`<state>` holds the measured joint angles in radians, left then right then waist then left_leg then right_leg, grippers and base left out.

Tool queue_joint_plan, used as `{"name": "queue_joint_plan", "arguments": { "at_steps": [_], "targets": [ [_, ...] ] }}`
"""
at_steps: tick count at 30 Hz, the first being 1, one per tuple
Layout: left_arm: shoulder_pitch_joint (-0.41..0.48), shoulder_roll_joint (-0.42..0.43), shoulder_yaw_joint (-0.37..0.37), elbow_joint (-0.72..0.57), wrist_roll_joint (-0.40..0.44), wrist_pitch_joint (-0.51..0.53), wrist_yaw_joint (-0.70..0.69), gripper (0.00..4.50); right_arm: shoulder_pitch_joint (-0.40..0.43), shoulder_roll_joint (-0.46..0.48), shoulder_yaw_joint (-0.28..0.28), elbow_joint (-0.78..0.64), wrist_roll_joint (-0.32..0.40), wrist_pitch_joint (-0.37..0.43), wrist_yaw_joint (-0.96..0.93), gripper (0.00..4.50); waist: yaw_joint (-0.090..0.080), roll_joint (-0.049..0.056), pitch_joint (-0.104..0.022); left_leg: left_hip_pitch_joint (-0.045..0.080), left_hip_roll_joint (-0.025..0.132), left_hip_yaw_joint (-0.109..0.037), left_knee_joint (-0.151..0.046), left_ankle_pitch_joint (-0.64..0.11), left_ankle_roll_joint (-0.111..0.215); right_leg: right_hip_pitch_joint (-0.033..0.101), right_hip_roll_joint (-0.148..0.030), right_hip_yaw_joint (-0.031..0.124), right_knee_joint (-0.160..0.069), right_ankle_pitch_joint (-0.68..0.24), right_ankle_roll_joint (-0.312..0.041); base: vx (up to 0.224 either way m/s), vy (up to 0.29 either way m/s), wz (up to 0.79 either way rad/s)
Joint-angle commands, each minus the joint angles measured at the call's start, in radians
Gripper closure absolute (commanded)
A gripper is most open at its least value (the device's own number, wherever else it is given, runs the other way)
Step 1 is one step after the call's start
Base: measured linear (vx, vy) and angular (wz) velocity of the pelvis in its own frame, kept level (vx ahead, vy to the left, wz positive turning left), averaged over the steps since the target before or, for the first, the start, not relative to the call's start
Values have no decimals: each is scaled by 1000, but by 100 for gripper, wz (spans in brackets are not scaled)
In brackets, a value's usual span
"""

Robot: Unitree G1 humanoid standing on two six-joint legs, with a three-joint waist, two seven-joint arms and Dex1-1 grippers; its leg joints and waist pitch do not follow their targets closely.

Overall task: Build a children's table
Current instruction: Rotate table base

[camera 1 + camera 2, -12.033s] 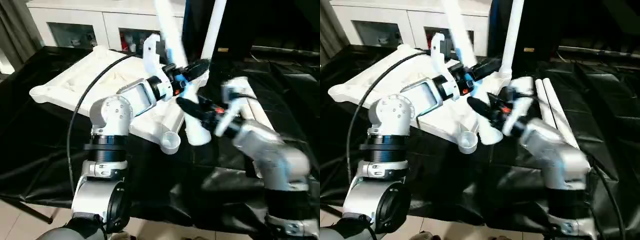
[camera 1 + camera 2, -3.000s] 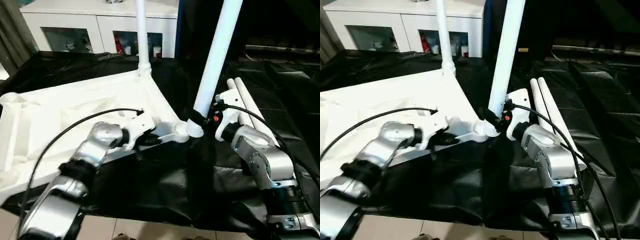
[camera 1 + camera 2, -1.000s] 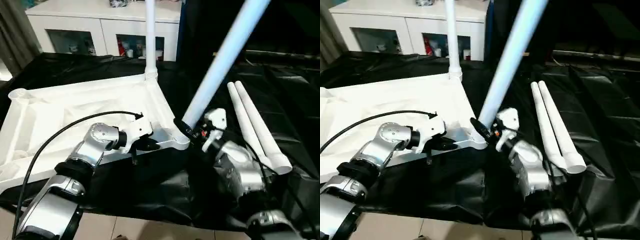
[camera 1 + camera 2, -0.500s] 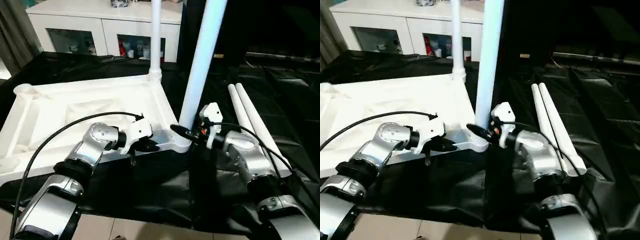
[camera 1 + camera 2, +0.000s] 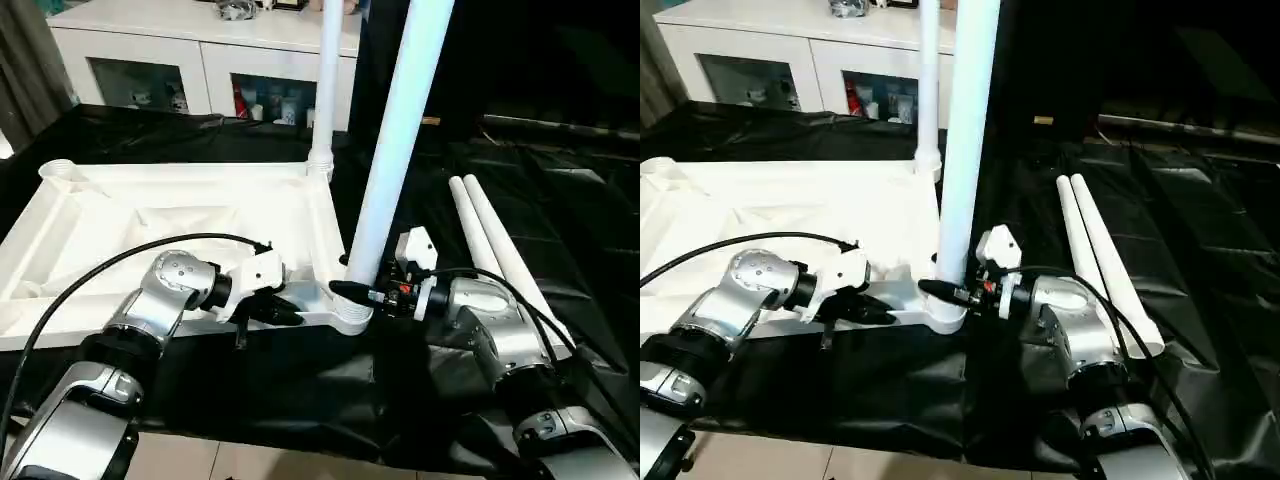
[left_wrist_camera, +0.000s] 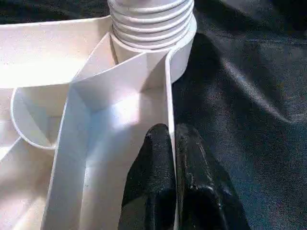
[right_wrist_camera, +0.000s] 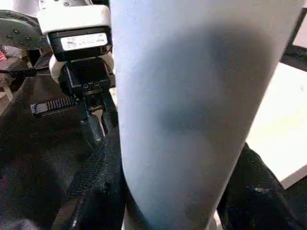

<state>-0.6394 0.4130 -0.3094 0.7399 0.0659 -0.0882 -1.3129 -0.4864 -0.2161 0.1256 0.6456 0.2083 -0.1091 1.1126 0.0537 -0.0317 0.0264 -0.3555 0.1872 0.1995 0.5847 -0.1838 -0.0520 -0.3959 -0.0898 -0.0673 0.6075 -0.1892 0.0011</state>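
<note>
We pinch the top's [image 5: 180,225] near rim with the closed left gripper [image 6: 173,139], steadying it; the right gripper [image 5: 352,292] clasps the leg [image 5: 395,140] (upright in the near-right corner socket) for seating.

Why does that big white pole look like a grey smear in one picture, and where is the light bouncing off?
Right wrist view: the leg sits so close that it blurs, with a soft shadow band across it. Left wrist view: light glares off the tabletop rim beyond the left gripper. Left eye view: the black cloth shows glossy highlights.
</note>
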Motion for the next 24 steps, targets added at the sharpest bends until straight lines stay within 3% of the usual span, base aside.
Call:
{"name": "queue_joint_plan", "arguments": {
  "at_steps": [1,3,5,6,7,8,9,10,11,12,13,14,15,16,17,18,19,20,21,22,24],
  "targets": [
    [-22,-37,-24,3,17,-37,28,450,48,8,67,142,-102,28,-65,259,-6,13,-32,15,54,-33,-89,-435,-27,18,-65,52,-95,-393,-198,0,0,0],
    [-26,-40,-24,17,37,-28,75,450,31,15,54,186,-130,25,-165,259,-13,13,-18,27,50,-39,-90,-527,-43,5,-65,47,-111,-545,-164,0,0,0],
    [-36,-49,-19,36,59,2,142,450,7,21,37,244,-159,27,-287,259,-16,14,-16,38,48,-46,-85,-576,-50,-3,-70,42,-125,-652,-125,-32,2,-1],
    [-52,-68,-4,65,68,54,219,450,-13,30,19,288,-165,45,-377,259,-34,20,-5,54,44,-58,-82,-655,-63,-11,-65,13,-147,-778,-63,-72,27,-10],
    [-61,-82,6,81,71,80,266,450,-24,35,9,310,-167,57,-428,259,-43,21,-2,62,41,-62,-80,-684,-62,-12,-62,-4,-162,-807,-43,-72,27,-10],
    [-68,-95,16,90,72,108,308,450,-33,41,1,324,-167,64,-466,259,-51,39,0,70,45,-74,-87,-750,-70,1,-57,-36,-172,-793,-25,-75,55,-13],
    [-85,-127,39,111,76,178,413,450,-53,53,-17,354,-166,80,-557,259,-66,53,1,44,61,-90,-123,-843,-85,48,-45,-67,-141,-639,-45,-120,73,-11],
    [-93,-147,52,120,78,213,474,450,-65,60,-25,371,-167,87,-611,259,-53,72,6,4,80,-87,-175,-912,-96,90,-28,-68,-69,-506,-75,-120,73,-11],
    [-101,-174,69,125,78,265,548,450,-81,69,-38,392,-164,95,-674,259,-33,66,-7,-49,95,-82,-214,-933,-93,149,-26,-43,58,-298,-92,-111,32,18],
    [-107,-204,88,128,71,308,611,450,-97,82,-61,414,-144,105,-721,259,-8,28,-14,11,59,-6,-206,-806,-66,82,-16,15,56,-310,-86,16,-82,21],
    [-111,-236,105,123,63,351,661,450,-114,95,-84,434,-123,117,-769,259,-7,-21,-26,60,32,-27,-106,-640,-86,21,-72,48,-48,-628,-56,16,-82,21],
    [-109,-282,112,103,62,406,709,450,-138,112,-107,459,-104,128,-832,259,-4,-23,-12,81,5,-53,64,-307,-15,-26,-179,71,-175,-971,-95,69,-55,-34],
    [-104,-320,111,84,65,431,735,450,-157,126,-121,479,-91,131,-867,259,5,-17,-15,-9,15,-81,34,-159,7,63,-187,83,-138,-916,-105,57,53,-41],
    [-103,-356,110,70,64,448,752,450,-173,139,-129,491,-82,132,-892,259,28,11,-31,-40,35,-83,-63,-63,-27,90,-104,33,-91,-584,-115,57,53,-41],
    [-103,-356,110,70,64,448,752,450,-173,139,-129,491,-82,132,-892,259,19,15,-37,-15,47,-79,-73,-85,-34,62,-66,25,-65,-390,-137,0,0,0],
    [-109,-390,100,70,72,459,781,450,-198,159,-139,510,-72,135,-915,259,10,22,-31,21,47,-58,-80,-280,-16,42,-59,34,-65,-227,-223,-18,-25,22],
    [-115,-397,92,79,81,451,794,450,-209,168,-138,515,-72,136,-917,259,7,25,-28,25,45,-54,-83,-342,-13,37,-61,36,-72,-265,-237,-18,-25,22],
    [-120,-400,86,87,88,448,808,450,-217,175,-140,523,-76,134,-923,259,2,19,-20,22,40,-53,-85,-428,-15,35,-65,35,-91,-390,-218,0,0,0],
    [-124,-400,82,95,93,443,816,450,-224,181,-138,528,-80,132,-924,259,1,18,-19,23,38,-55,-86,-456,-19,34,-69,34,-98,-457,-197,0,0,0],
    [-126,-396,81,100,95,439,822,450,-228,185,-139,531,-83,132,-925,259,0,15,-22,20,38,-61,-89,-467,-22,38,-74,32,-108,-535,-155,0,0,0],
    [-128,-383,79,98,101,443,835,450,-239,195,-147,542,-91,131,-933,260,3,20,-27,7,43,-63,-99,-391,-17,46,-75,35,-108,-473,-138,0,0,0]
  ]
}}
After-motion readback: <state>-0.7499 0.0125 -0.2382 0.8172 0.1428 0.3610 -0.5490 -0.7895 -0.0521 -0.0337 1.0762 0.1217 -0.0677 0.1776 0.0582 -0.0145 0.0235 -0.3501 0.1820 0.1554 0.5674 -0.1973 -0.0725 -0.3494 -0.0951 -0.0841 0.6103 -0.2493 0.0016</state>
